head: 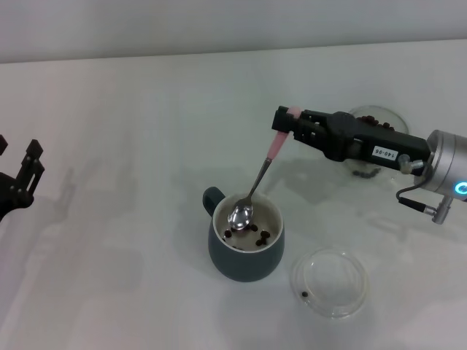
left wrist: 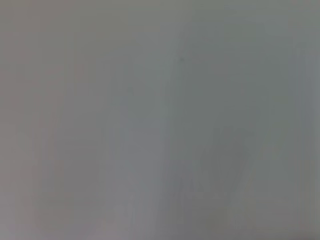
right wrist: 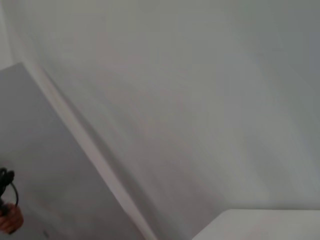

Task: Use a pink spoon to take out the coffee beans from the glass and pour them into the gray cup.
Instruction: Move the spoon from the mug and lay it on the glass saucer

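The gray cup (head: 246,248) stands on the white table at the centre of the head view, with a few coffee beans (head: 260,235) on its cream inside. My right gripper (head: 286,125) is shut on the pale pink handle of the pink spoon (head: 257,179), up and to the right of the cup. The spoon slopes down, and its shiny bowl sits inside the cup's rim with no beans seen in it. The glass (head: 376,117) stands behind my right arm and is mostly hidden. My left gripper (head: 18,171) is parked at the left edge, open and empty.
A shallow clear glass dish (head: 343,288) lies to the right of the gray cup near the front, with one bean (head: 303,294) in it. The wrist views show mostly blank pale surfaces.
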Robot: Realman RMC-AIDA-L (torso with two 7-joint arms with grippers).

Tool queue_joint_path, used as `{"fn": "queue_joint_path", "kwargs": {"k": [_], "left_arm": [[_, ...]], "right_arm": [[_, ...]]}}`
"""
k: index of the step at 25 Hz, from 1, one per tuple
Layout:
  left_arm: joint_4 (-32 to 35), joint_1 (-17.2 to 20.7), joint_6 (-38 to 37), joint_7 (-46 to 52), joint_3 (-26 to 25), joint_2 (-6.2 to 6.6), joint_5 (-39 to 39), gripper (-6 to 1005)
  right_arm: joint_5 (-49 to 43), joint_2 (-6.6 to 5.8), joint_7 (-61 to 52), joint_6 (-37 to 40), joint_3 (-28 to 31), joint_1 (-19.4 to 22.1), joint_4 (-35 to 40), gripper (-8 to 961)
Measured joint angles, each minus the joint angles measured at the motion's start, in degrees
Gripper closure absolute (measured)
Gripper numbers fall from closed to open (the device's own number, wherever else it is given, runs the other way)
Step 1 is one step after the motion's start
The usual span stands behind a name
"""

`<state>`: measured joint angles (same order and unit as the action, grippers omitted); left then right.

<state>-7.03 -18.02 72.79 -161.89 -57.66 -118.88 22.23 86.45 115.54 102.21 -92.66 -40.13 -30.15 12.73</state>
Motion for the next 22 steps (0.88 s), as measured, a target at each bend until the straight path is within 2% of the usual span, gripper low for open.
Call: {"fn": "queue_joint_path", "kwargs": {"k": [7,14,17,22], "left_arm": [[0.0,-0.1,0.0,0.0,0.0,0.05,0.8,447],[0.0,-0.5,-0.6,0.0,0.0,0.05,1.4,448],[0.0,-0.6,-1.0,0.0,0.0,0.05,1.4,448],[0.0,-0.6,-1.1,0.0,0.0,0.05,2.0,448]], "right_arm": [[0.2,-0.09,1.9,-0.9,-0.8,-0.3,0.1,767],[1.4,-0.3,-3.8,-3.7,-0.1,0.7,2.4,766],[2.4,-0.47,-5.3,-5.3,-0.1,1.8,3.6,765],[4.4,-0.64,-8.8,-6.5,-0.1,6.0,9.5,765]]}}
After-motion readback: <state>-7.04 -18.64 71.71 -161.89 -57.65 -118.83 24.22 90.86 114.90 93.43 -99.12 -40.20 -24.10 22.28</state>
